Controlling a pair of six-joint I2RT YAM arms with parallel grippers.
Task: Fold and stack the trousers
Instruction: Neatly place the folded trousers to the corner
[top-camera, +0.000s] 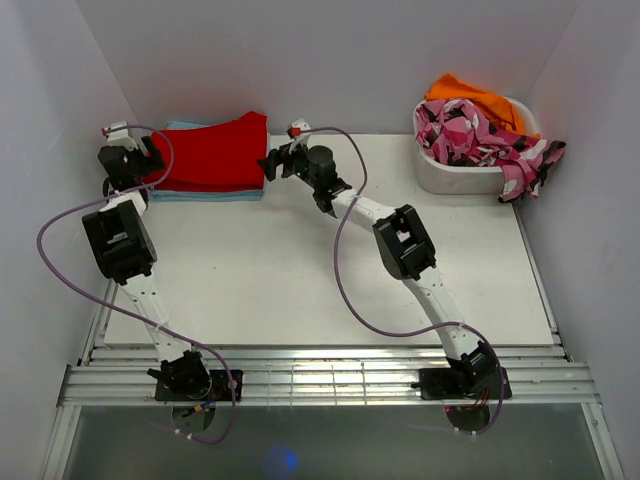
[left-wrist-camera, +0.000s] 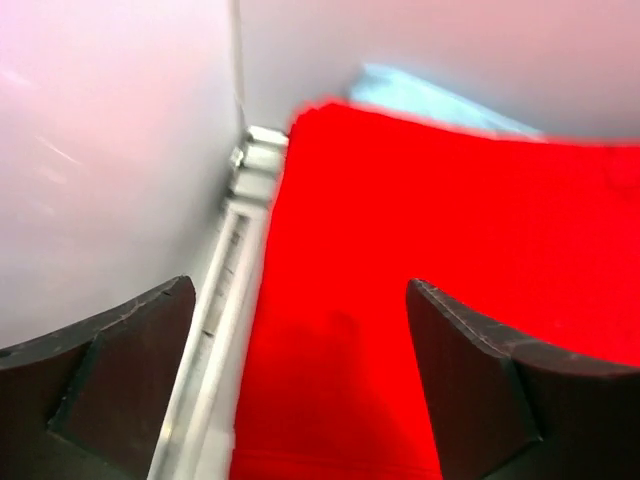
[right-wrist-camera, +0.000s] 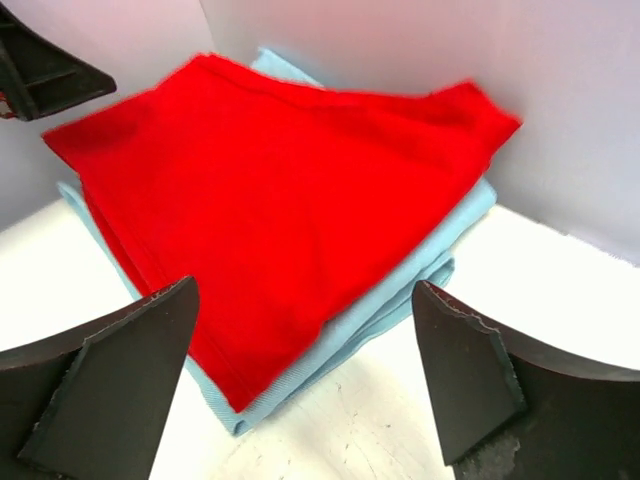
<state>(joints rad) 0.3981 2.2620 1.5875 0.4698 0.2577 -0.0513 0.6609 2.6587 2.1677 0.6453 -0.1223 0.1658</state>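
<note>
The folded trousers (top-camera: 212, 152) lie between both tools, stacked on a blue garment (right-wrist-camera: 400, 275). The left tool (left-wrist-camera: 300, 290) and right tool (right-wrist-camera: 305, 290) gape wide, holding nothing. A finger snagging cloth while pulling away could drag the stack askew.

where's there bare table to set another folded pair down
Widest bare table lies between the left arm and right arm, nearer than the trousers. A smaller patch sits between the right arm and the basket. Crowded: the far left corner, where the trousers lie on the light blue garment, left gripper and right gripper open on either side.
</note>
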